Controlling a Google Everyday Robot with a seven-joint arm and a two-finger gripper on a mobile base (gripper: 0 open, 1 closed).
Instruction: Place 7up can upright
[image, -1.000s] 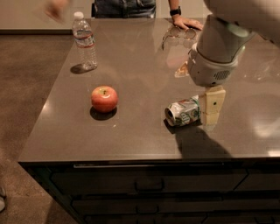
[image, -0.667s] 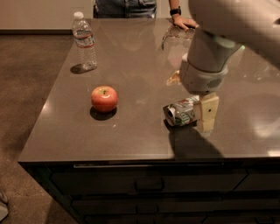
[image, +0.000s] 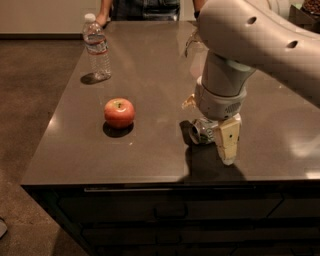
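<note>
A: Items on the countertop (image: 150, 75)?
B: Red apple (image: 119, 112), left of centre; upright water bottle (image: 96, 47), far-left corner, well apart.
A: Beyond the far edge?
B: A person (image: 145, 7), partly visible.

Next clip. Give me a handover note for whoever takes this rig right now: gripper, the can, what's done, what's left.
Gripper: down at the counter near its front edge, right beside the 7up can; a grasp cannot be confirmed.
7up can: lying on its side, one end facing the apple.
Done: none of the placing; the can is not yet upright.
Left: secure the can, stand it upright on the counter, let go.
Apple and water bottle sit further left, apart from the can.
</note>
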